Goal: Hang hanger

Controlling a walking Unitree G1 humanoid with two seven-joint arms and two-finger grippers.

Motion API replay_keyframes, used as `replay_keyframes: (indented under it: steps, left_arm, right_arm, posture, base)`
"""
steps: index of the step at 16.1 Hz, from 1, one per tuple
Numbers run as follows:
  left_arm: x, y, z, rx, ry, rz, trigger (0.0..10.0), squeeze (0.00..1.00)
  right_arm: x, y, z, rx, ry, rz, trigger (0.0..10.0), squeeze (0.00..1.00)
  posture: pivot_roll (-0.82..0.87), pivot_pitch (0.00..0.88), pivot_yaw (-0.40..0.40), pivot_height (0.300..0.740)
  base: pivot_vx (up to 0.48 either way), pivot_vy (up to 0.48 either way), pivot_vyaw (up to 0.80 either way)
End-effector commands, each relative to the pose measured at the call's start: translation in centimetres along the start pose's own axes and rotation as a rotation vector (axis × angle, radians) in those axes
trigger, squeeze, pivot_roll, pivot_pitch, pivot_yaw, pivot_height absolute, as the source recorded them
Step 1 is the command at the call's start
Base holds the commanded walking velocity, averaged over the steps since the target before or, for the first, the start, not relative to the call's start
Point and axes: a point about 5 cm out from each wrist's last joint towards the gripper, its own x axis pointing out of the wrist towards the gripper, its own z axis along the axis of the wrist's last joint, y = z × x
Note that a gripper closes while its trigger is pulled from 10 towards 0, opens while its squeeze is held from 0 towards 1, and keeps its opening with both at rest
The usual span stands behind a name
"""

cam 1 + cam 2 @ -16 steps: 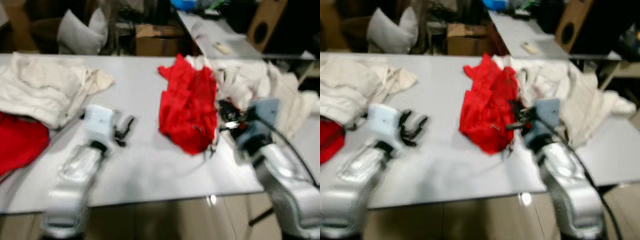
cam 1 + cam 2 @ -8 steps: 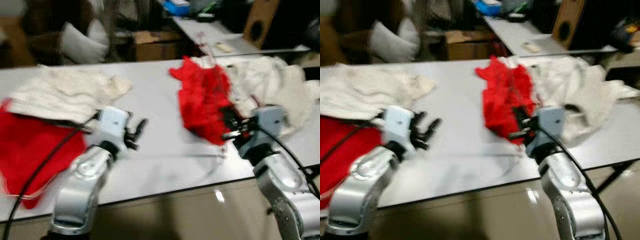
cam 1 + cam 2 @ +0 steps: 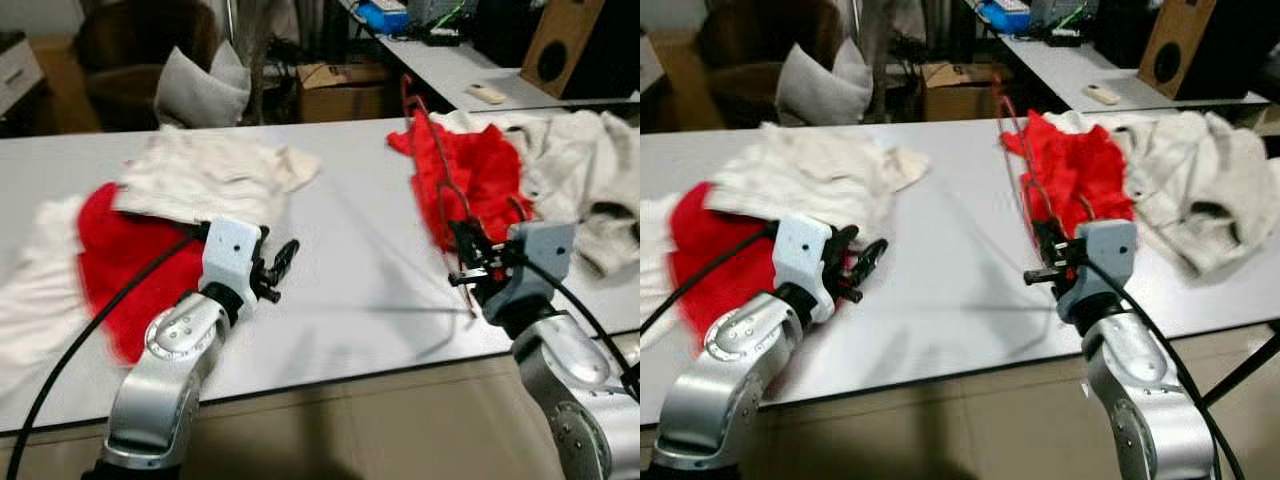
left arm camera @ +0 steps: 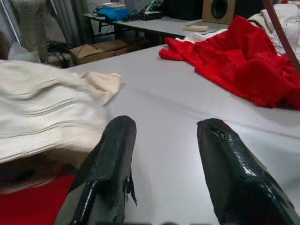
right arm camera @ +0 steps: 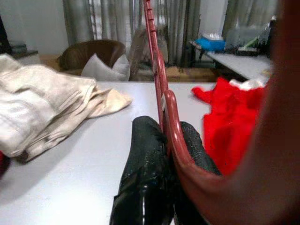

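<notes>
Pinching red hanger (image 5: 161,101), right gripper (image 5: 164,140) clamped, left gripper (image 4: 164,154) spread, empty.

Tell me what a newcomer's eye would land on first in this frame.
Probably the red hanger, pinched upright in the right gripper near the table's front edge, just ahead of a bright red garment crumpled on the white tabletop. Next, the heap of cream cloth lying over another red garment on the robot's left, where the left gripper hovers open beside it.
</notes>
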Motion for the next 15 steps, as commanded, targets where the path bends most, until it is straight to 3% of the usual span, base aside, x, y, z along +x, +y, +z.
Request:
replay_keyframes:
  steps: [1, 2, 5, 8, 15]
  left_arm:
    - [-0.1, 0.2, 0.2, 0.024, -0.01, 0.003, 10.0, 0.0]
    - [-0.1, 0.0, 0.4, 0.068, -0.014, -0.024, 10.0, 0.0]
    - [0.0, 0.0, 0.2, 0.082, -0.002, -0.02, 10.0, 0.0]
    - [0.0, 0.1, 0.4, 0.051, -0.025, -0.011, 10.0, 0.0]
    - [0.2, 0.1, 1.2, 0.108, -0.021, -0.036, 10.0, 0.0]
  right_arm:
    - [0.1, 0.3, -0.2, 0.014, 0.02, 0.014, 10.0, 0.0]
    - [0.1, 0.3, -0.3, 0.015, 0.021, 0.013, 10.0, 0.0]
    - [0.2, 0.4, -0.3, 0.019, 0.022, 0.012, 10.0, 0.0]
    - [0.2, 0.4, -0.3, 0.02, 0.023, 0.008, 10.0, 0.0]
    - [-0.2, -0.3, 0.6, 0.0, 0.021, 0.002, 10.0, 0.0]
  posture:
    - [-0.07, 0.008, -0.008, 0.74]
    - [-0.07, 0.007, -0.008, 0.74]
    - [-0.07, 0.006, -0.004, 0.74]
    - [-0.07, 0.006, -0.001, 0.74]
    - [-0.03, 0.016, 0.015, 0.74]
  base:
    - [0.0, 0.0, 0.0]
    - [0.0, 0.0, 0.0]
    - [0.0, -0.48, 0.0]
    - [0.0, 0.0, 0.0]
    - [0.0, 0.0, 0.0]
